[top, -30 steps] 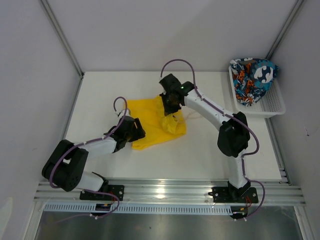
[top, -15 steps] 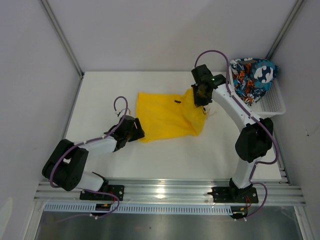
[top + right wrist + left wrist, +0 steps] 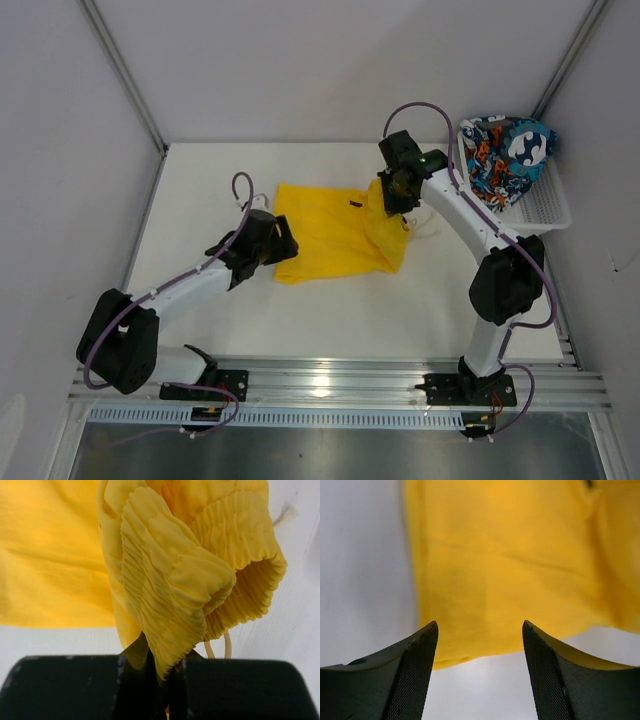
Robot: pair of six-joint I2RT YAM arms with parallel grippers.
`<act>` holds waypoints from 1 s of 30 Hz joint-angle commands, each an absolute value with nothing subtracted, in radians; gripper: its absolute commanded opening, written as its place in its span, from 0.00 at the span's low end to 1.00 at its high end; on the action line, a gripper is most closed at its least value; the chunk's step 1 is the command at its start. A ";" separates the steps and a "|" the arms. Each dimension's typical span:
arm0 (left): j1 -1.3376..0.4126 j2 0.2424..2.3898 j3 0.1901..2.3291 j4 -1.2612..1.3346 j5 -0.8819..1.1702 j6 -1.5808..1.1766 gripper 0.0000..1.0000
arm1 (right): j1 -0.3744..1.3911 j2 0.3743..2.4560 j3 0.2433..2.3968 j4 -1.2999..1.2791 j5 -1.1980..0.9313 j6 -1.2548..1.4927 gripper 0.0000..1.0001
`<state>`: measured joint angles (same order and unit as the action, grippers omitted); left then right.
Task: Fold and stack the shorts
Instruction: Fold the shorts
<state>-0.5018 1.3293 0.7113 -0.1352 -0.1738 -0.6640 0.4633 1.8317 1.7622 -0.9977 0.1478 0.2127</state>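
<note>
While right claw [image 3: 399, 192] pinches the bunched waistband [image 3: 200, 580] of the yellow shorts [image 3: 330, 232] on the table [image 3: 200, 180], left claw [image 3: 479, 625] gapes empty over the hem [image 3: 480, 647]; thin pinch may slip; printed shorts [image 3: 505, 158] sit in basket [image 3: 553, 212].

A white mesh basket [image 3: 548, 210] sits at the upper right of the frame on the white table [image 3: 340, 310]; a metal rail [image 3: 330, 378] runs along the table's lower edge.

A: Top cam bright, even light, faint shadows; glare on metal rail [image 3: 320, 374]
B: L wrist cam: yellow shorts [image 3: 495, 560] look soft, prob out of focus; R wrist cam sharper
</note>
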 commanded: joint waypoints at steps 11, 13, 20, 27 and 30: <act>-0.620 1.778 1.081 0.123 0.081 -0.868 0.40 | 0.456 1.813 1.839 -0.973 0.067 0.232 0.00; -0.620 1.862 1.112 0.185 0.109 -0.913 0.29 | 0.454 1.818 1.847 -0.971 0.069 0.236 0.00; -0.620 2.003 1.176 0.356 0.179 -0.989 0.10 | 0.453 1.828 1.856 -0.969 0.057 0.239 0.00; -0.621 2.097 1.301 0.361 0.193 -1.014 0.09 | 0.456 1.851 1.853 -0.963 0.048 0.232 0.00; -0.623 2.163 1.362 0.338 0.189 -1.028 0.07 | 0.456 1.856 1.853 -0.953 0.043 0.233 0.00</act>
